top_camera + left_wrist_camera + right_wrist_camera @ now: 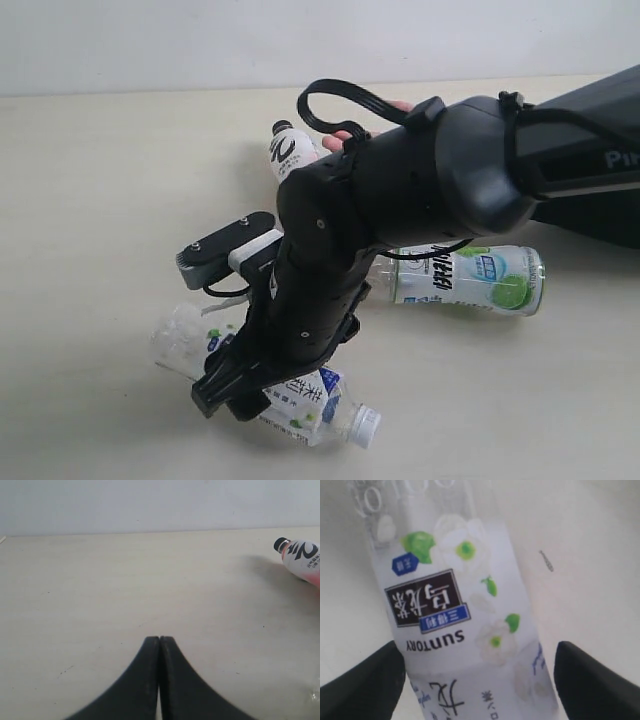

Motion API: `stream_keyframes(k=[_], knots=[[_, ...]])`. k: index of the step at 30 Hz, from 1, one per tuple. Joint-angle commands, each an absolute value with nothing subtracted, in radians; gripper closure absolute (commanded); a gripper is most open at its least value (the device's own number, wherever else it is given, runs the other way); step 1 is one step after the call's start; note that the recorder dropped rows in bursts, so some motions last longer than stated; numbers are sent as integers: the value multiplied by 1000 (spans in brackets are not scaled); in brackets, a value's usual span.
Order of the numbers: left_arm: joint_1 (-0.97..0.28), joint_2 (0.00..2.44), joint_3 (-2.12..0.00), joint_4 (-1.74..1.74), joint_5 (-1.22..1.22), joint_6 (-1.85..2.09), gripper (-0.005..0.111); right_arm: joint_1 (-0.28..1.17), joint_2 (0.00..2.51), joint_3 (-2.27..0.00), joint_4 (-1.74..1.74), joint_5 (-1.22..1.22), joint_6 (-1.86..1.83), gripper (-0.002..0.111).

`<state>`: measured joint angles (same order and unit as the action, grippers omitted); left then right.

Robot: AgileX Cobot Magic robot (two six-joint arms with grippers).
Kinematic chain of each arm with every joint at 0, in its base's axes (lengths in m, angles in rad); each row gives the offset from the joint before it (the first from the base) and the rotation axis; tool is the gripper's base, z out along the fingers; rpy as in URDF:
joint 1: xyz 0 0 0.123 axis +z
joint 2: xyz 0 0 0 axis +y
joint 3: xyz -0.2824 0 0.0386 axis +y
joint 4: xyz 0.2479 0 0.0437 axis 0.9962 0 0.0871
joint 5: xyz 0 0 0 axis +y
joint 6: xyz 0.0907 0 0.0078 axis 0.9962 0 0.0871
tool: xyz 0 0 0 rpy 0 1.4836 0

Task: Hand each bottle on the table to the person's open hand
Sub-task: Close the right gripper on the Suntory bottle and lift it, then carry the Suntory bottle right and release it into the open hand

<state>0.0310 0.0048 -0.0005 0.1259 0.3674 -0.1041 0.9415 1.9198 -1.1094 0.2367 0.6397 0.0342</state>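
Note:
A clear bottle with a white-green leafy label point(312, 402) point(455, 595) lies on the cream table point(100, 180), its white cap pointing to the front right. My right gripper point(232, 392) point(477, 647) is down over it, open, with one finger on each side of the body. A green-lime bottle point(470, 280) lies behind the arm. The pink-and-white bottle with a black cap point(290, 152) point(302, 557) sits at the back beside a person's fingers point(343, 138); the arm hides most of the hand. My left gripper point(160, 639) is shut and empty over bare table point(100, 580).
The black right arm point(450, 170) crosses the scene from the right edge and hides the middle. Its wrist camera block point(225, 245) sticks out to the left. A pale wall point(200, 40) runs along the back of the table.

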Motion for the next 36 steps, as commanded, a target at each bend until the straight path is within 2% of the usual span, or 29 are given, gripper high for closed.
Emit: stream_keyframes(k=[1,4,11,13,21,29,36], knots=[[27,0,0,126,362,-108,104,942,1922,-1117,229,654,0,34],[27,0,0,126,362,-108,104,942,1922,-1117,229,659,0,45],[27,0,0,126,362,-108,104,942,1922,-1117,235,659,0,99],[27,0,0,126,362,-108,104,942,1920,-1117,235,659,0,108],[27,0,0,126,362,-108,104,942,1821,-1117,232,696,-24,108],[27,0,0,126,362,-108,104,935,1591,-1124,137,826,-34,108],[27,0,0,126,362,-108,104,728,1420,-1185,114,950,-24,108]])
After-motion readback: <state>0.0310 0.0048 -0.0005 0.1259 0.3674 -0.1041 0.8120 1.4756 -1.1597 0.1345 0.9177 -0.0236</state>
